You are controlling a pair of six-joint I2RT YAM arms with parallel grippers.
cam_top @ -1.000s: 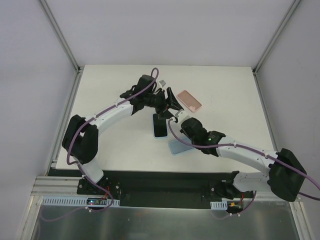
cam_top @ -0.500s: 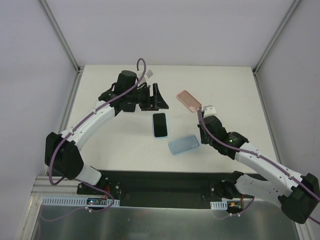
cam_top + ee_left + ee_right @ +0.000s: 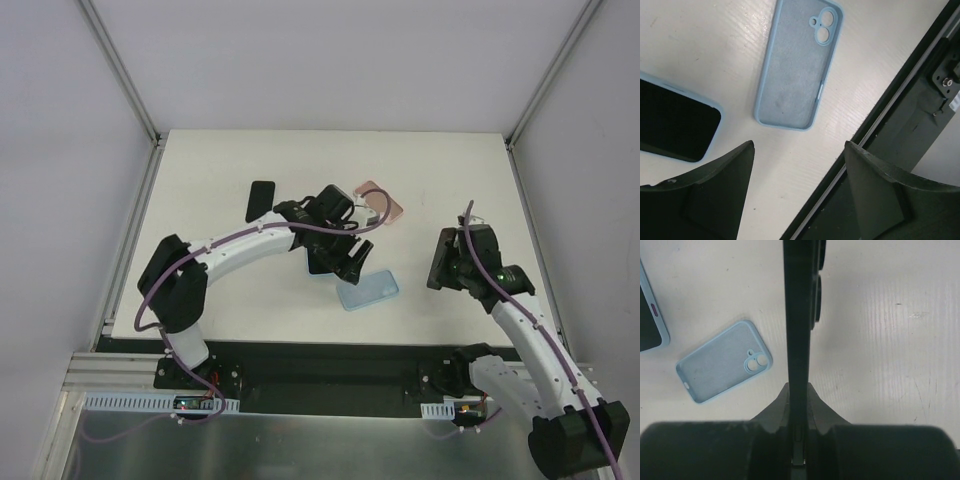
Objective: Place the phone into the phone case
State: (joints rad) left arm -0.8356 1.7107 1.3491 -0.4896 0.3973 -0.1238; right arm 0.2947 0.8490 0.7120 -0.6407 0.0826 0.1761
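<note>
My right gripper [image 3: 799, 390] is shut on a thin black phone [image 3: 799, 315], seen edge-on with its camera lenses at the far end. In the top view it hangs over the table's right side [image 3: 438, 258]. An empty light-blue phone case [image 3: 797, 65] lies open side up near the front edge [image 3: 367, 290] [image 3: 725, 362]. My left gripper [image 3: 799, 145] is open and holds nothing. It hovers just on the left side of that case, above a second phone in a blue case [image 3: 675, 122], which the arm mostly hides in the top view.
A pink phone-shaped thing [image 3: 385, 205] lies at the back, partly behind the left arm. A black flat slab [image 3: 261, 200] rests at the back left; I cannot tell whether it is a phone or a case. The table's black front rail [image 3: 910, 115] runs close to the left gripper.
The left arm swung from the back of the table to the middle, over the blue-cased phone. The right arm drew back to the right and now grips the black phone.
</note>
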